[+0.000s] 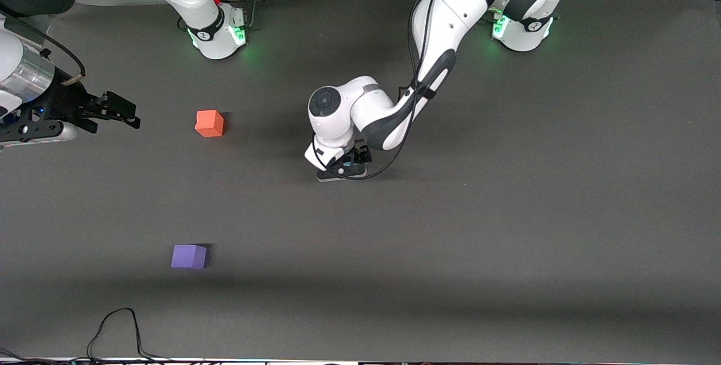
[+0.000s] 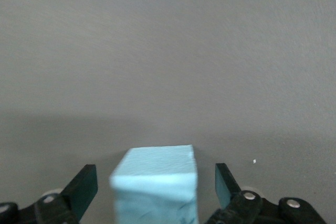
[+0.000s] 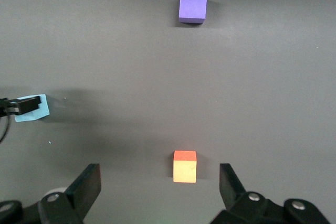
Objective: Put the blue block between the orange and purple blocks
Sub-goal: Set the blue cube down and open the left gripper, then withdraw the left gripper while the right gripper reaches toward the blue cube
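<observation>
The blue block [image 2: 155, 195] sits on the grey table between the fingers of my left gripper [image 2: 156, 178], with a gap on each side; the gripper is open and low around it. In the front view the left gripper [image 1: 342, 169] hides the block, near the table's middle. The right wrist view shows the blue block [image 3: 32, 108] beside a finger of the left gripper. The orange block [image 1: 209, 123] lies toward the right arm's end. The purple block [image 1: 188, 256] lies nearer the front camera than the orange one. My right gripper [image 1: 127, 114] is open and empty, up in the air over the right arm's end of the table; its view shows the orange block [image 3: 185, 166] and the purple block [image 3: 192, 6].
A black cable [image 1: 115, 328] loops at the table's edge nearest the front camera. The two arm bases [image 1: 217, 30] stand along the edge farthest from that camera. The left arm's wrist [image 1: 360, 108] hangs low over the middle.
</observation>
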